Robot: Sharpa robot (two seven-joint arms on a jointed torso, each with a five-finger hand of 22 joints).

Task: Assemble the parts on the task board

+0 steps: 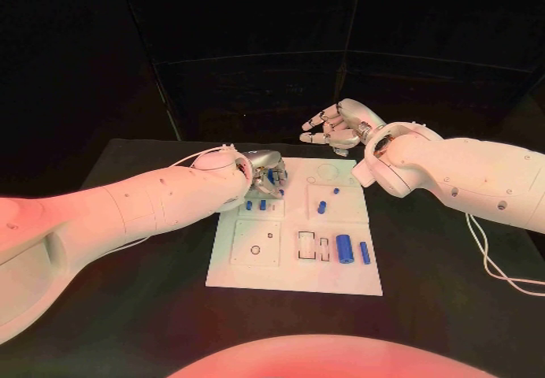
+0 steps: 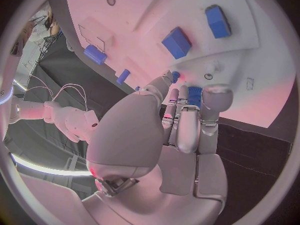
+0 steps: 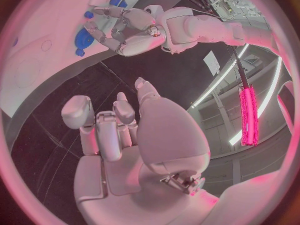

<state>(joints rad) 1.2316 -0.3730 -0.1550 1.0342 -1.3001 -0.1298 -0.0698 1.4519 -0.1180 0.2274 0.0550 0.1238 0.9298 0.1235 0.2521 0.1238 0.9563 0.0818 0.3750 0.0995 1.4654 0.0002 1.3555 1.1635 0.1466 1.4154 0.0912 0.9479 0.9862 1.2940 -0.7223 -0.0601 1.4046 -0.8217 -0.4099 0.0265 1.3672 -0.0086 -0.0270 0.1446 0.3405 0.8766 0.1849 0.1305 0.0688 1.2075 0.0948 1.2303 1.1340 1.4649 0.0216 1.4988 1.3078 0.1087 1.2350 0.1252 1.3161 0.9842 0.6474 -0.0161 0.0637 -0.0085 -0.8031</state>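
The white task board lies in the middle of the black table. My left hand is low over its far left corner, fingers drawn together round a small blue part; whether that part is off the board I cannot tell. Two short blue parts stand in the board just in front of that hand. Two small blue parts lie near the board's middle. A thick blue cylinder and a thinner one lie at its near right. My right hand hangs beyond the board's far edge, fingers loosely bent, holding nothing.
The board has rectangular recesses beside the thick cylinder and a round hole at its near left. Black table lies bare on both sides of the board. A white cable hangs from my right arm at the right.
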